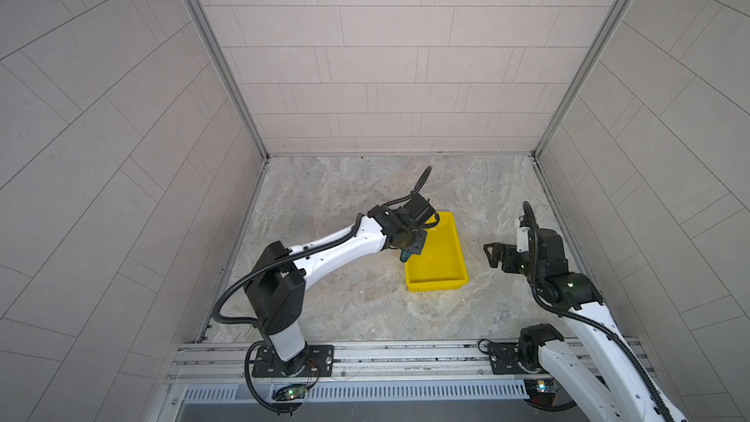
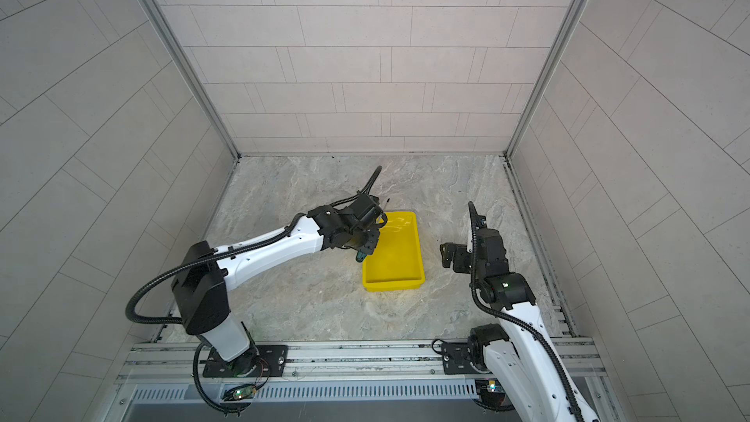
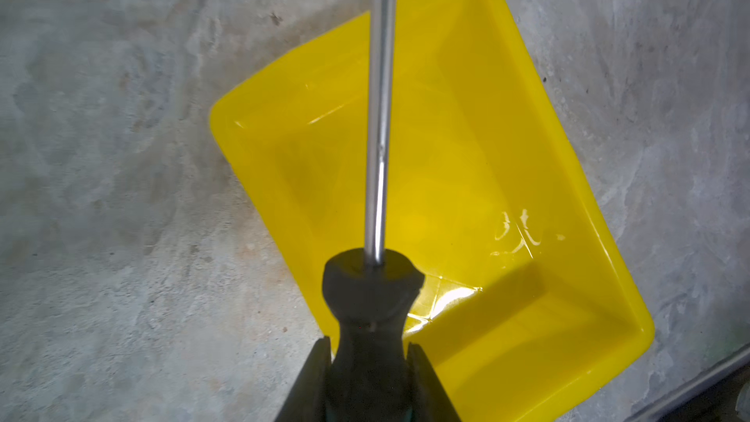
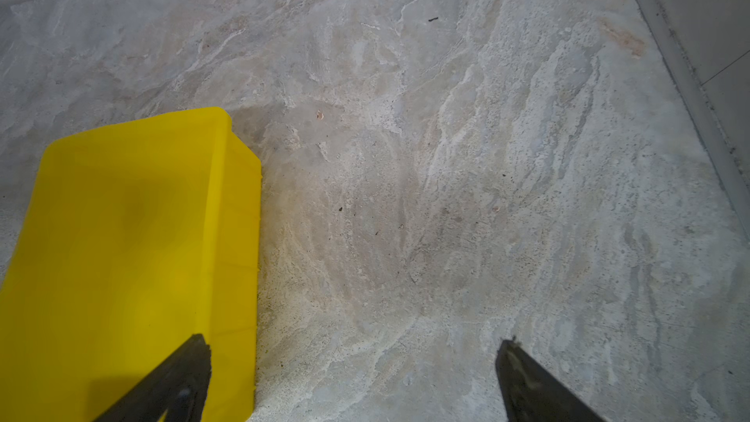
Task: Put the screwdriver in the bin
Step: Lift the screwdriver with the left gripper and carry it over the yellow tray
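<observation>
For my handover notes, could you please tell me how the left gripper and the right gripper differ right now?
The left gripper is shut on the handle of the screwdriver; the right gripper is open and holds nothing. The left gripper hangs above the edge of the bin, with the shaft reaching over it; the right gripper is over the table beside the bin. Both have dark fingers.

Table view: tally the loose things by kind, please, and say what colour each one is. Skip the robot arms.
bin, yellow: 1
screwdriver, dark handle and bare metal shaft, held in the left gripper: 1
Total: 2
</observation>
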`<state>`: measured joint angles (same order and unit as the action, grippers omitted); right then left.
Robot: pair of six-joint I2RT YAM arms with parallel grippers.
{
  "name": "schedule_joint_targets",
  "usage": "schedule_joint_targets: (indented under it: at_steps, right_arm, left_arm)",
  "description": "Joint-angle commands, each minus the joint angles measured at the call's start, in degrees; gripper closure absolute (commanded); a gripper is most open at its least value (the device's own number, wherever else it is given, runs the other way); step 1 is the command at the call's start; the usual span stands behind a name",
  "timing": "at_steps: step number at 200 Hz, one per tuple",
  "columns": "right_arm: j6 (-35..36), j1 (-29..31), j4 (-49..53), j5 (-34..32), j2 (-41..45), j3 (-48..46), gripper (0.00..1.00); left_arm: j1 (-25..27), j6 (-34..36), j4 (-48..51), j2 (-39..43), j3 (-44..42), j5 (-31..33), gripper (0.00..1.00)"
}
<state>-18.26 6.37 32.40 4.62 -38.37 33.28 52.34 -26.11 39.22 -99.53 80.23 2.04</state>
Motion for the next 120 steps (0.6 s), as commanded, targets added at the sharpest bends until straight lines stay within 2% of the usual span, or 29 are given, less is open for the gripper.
schedule_joint_targets:
  at_steps: [1, 73, 120]
  right_arm:
    - [0.3, 0.0, 0.0, -0.7, 1.3, -0.6, 0.00]
    - [0.0, 0.0, 0.4, -0.5, 1.9, -0.4, 0.00]
    - [-0.1, 0.0, 0.6, -0.7, 1.9, -0.4, 0.00]
  left_arm:
    - [1.4, -1.8, -0.8, -3.0, 1.7, -1.0, 1.00]
    - [1.5, -2.9, -5.1, -11.0, 3.7, -5.3, 1.00]
    - [1.5, -2.5, -5.8, -14.9, 5.3, -5.2, 1.00]
